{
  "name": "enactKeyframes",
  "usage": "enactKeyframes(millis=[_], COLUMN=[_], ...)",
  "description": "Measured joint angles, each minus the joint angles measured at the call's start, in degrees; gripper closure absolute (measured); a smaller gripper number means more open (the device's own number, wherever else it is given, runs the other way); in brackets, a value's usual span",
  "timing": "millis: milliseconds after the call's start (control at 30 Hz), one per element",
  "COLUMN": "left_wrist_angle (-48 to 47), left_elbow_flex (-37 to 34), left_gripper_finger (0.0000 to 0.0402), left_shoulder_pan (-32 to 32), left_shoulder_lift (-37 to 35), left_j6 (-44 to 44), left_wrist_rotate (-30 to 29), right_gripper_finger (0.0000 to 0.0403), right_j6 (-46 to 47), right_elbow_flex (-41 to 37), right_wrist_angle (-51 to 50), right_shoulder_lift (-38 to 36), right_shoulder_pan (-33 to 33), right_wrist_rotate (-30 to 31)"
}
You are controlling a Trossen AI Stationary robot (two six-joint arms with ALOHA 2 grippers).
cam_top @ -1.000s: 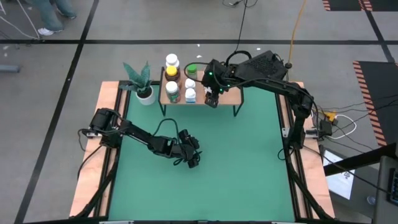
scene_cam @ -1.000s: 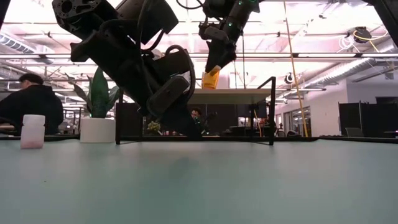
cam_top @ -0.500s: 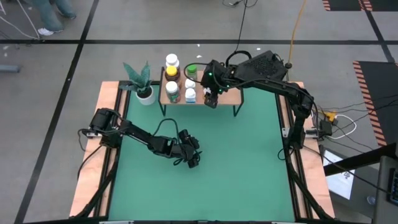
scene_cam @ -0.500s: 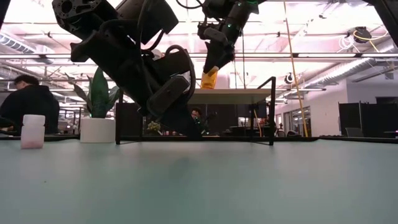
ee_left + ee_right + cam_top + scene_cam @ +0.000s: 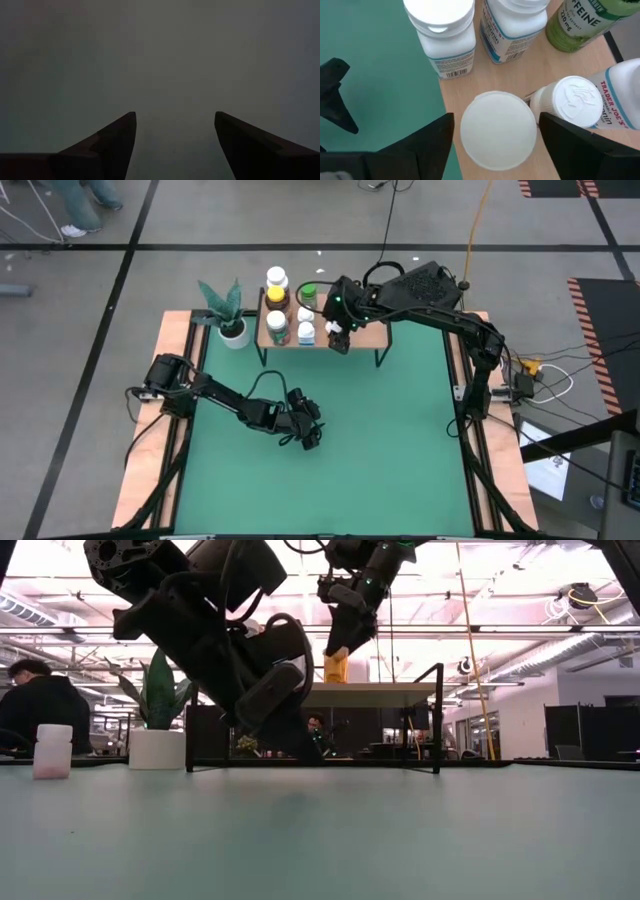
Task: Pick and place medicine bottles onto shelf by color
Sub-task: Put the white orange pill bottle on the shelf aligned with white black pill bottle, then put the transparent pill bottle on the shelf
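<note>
Fingers of the right gripper (image 5: 495, 145) stand apart around a white-capped bottle (image 5: 498, 128) on the shelf (image 5: 365, 336) — about 9 bottles there, 1 pale jar (image 5: 53, 751) left on the table — while the left gripper (image 5: 311, 436) waits spread over the mat.

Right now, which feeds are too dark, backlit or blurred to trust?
Left wrist view: dim and featureless, only the left gripper shows. Low view: bright ceiling lights backlight the arms into silhouettes. Right wrist view: evenly lit, with readable labels around the white cap. High view: evenly lit.
</note>
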Motion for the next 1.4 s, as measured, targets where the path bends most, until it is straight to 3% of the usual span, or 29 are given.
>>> enactKeyframes(millis=[300, 400, 500, 733, 967, 1133, 1400], left_wrist_angle=[-3.57, -5.68, -6.85, -4.43, -4.3, -4.38, -2.66], left_elbow_flex=[-0.02, -0.02, -0.04, -0.04, 0.56, 3.26, 13.13], left_gripper_finger=[0.0128, 0.0128, 0.0128, 0.0128, 0.0128, 0.0128, 0.0128], left_shoulder_pan=[-0.15, -0.38, -1.27, -2.33, -1.25, -1.61, -7.94], left_shoulder_lift=[0.02, 0.02, 0.05, 0.07, 0.07, 0.07, 0.07], left_j6=[-3.5, -6.4, -7.42, -8.85, -15.62, -18.9, -17.92], left_wrist_rotate=[0.01, 0.0, 0.0, -0.1, -0.03, 3.21, 3.98], right_gripper_finger=[0.011, 0.0113, 0.0114, 0.0115, 0.0115, 0.0115, 0.0115], right_j6=[1.7, 3.56, 6.15, 10.08, 8.98, 10.01, 14.9], right_elbow_flex=[-0.53, -5.86, -15.96, -45.13, -69.0, -80.33, -91.51], right_wrist_angle=[-5.2, -4.91, 0.99, 25.54, 58.25, 79.01, 99.15], right_shoulder_lift=[-7.48, -14.35, -22.89, -38.22, -41.46, -40.71, -40.75], right_shoulder_pan=[1.53, 4.14, 7.98, 16.24, 23.88, 28.81, 36.95], right_wrist_rotate=[0.17, 0.23, 2.56, 4.61, 4.38, 1.54, 0.01])
